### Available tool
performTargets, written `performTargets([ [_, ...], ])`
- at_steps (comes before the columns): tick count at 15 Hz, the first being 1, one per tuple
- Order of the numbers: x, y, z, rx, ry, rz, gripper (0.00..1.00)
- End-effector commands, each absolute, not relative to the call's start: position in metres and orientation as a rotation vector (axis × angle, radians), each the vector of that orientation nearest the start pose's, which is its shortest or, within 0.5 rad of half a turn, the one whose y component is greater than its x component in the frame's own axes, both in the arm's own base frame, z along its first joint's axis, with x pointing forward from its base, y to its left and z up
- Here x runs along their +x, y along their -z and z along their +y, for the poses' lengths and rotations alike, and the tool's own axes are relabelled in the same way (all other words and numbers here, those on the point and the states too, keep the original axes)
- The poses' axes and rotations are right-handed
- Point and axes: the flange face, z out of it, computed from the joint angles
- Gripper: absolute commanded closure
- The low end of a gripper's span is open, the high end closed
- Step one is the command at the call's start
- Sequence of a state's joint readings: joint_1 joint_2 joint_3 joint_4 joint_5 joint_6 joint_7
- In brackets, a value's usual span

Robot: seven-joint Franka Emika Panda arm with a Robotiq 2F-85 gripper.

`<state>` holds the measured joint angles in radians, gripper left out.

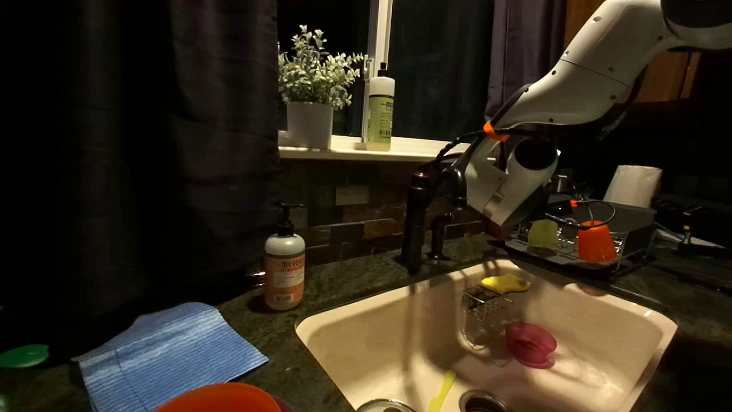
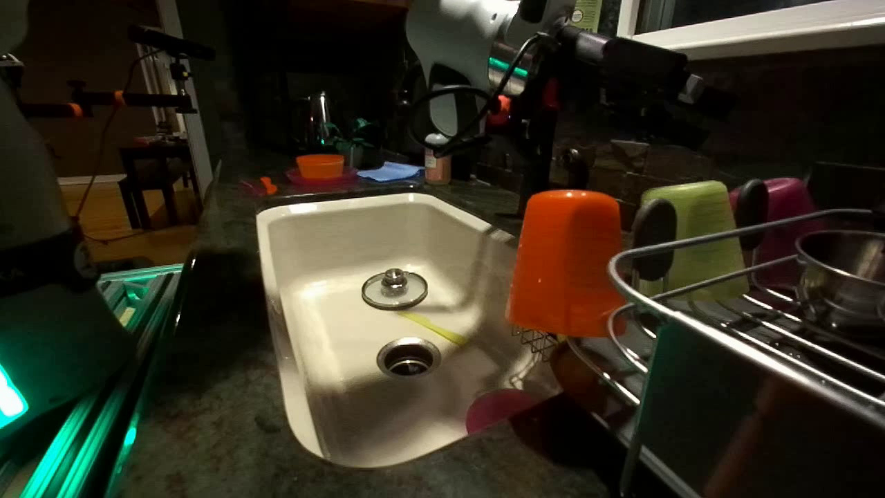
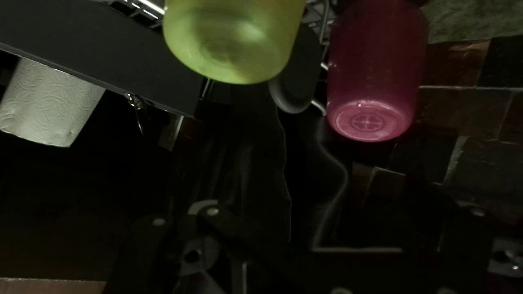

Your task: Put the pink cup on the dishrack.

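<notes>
The pink cup point(image 2: 785, 221) sits upside down at the far end of the dishrack point(image 2: 681, 317), beyond the green cup, partly hidden by dark rounded posts. In the wrist view the pink cup point(image 3: 376, 73) is at upper right, its base toward the lower edge. The dishrack point(image 1: 563, 252) also shows at right in an exterior view, where the arm covers much of the cup's place. My gripper point(image 2: 702, 114) is dark, above the rack and apart from the cup. Its jaws point(image 3: 351, 196) look open with tiles visible between them and nothing held, though the light is very dim.
An orange cup point(image 2: 567, 263) and a green cup point(image 2: 695, 238) stand upside down on the rack beside a metal pot point(image 2: 843, 270). The cream sink point(image 1: 372, 343) holds a pink dish point(image 1: 530, 343). A faucet point(image 1: 416, 223) stands behind it.
</notes>
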<state>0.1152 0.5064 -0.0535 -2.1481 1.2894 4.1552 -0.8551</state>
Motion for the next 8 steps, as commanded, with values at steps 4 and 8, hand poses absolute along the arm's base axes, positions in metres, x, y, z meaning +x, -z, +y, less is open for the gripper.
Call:
performTargets([
  [4,0.492,-0.329,-0.088,2.087,-1.070,-0.621,0.00],
  [8,0.487,-0.340,-0.084,2.079,-1.077,-0.597,0.00],
])
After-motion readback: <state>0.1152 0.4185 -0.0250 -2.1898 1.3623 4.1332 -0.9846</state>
